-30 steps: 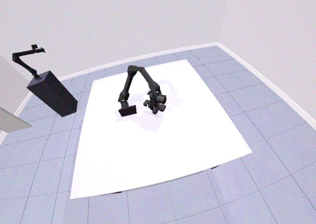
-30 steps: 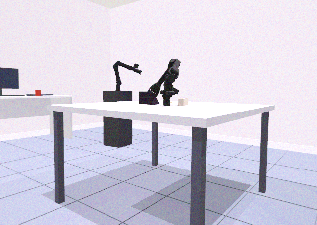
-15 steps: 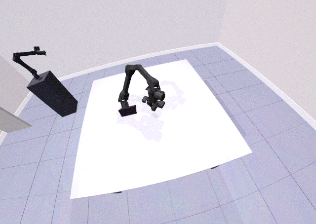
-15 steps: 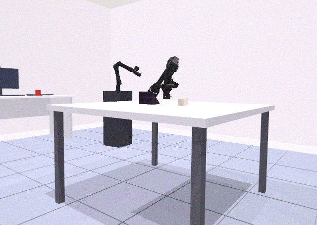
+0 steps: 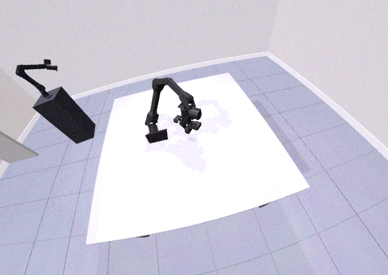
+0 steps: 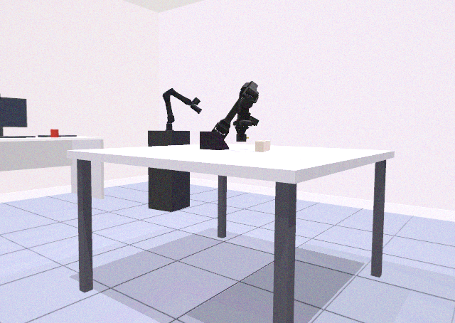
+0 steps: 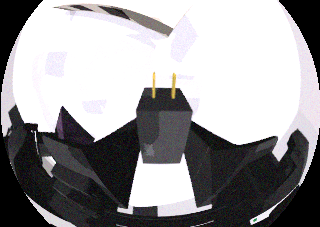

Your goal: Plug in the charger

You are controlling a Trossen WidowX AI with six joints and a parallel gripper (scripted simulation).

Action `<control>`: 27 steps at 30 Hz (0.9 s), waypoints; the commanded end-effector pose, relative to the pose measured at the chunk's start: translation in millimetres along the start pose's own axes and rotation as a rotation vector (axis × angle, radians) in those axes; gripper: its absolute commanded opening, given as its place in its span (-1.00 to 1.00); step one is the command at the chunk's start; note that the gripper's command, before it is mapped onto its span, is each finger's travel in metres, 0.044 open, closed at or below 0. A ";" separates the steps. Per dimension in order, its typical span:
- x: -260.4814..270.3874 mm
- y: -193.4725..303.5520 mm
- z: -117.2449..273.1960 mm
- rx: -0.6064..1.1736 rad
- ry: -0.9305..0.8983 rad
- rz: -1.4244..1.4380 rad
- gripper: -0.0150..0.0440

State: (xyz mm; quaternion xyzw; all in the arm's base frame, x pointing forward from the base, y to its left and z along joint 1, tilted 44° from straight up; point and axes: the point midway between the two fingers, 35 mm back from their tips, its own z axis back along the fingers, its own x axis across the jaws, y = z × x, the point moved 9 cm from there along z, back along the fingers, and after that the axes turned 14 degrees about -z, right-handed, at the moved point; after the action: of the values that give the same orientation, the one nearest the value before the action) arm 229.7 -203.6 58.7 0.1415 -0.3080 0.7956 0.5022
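Observation:
The black charger is held above the table, between the fingers of my gripper, which is shut on it. Its two yellow prongs stick out sideways, away from the fingers, and point up the picture in the wrist view. The beige power strip stands on the table to the right of the charger in the exterior view, lower than it. In the wrist view it is at the upper left, partly cut off. Its outlets are not clear. The strip cannot be made out in the top view.
The white table carries the arm's black base. A second arm stands on a black pedestal off the table. A desk with a red block is at the far left in the exterior view.

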 end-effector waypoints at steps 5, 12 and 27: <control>19.1 -7.1 -1.6 -0.004 -0.003 -0.055 -0.49; 33.1 -11.9 -3.7 -0.004 -0.006 -0.097 -0.49; 63.0 -19.3 -9.4 -0.002 -0.012 -0.188 -0.49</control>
State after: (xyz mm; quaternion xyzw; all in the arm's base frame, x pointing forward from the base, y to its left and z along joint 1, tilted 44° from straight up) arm 221.6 -154.7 88.0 0.1711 -0.2968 0.7514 0.5640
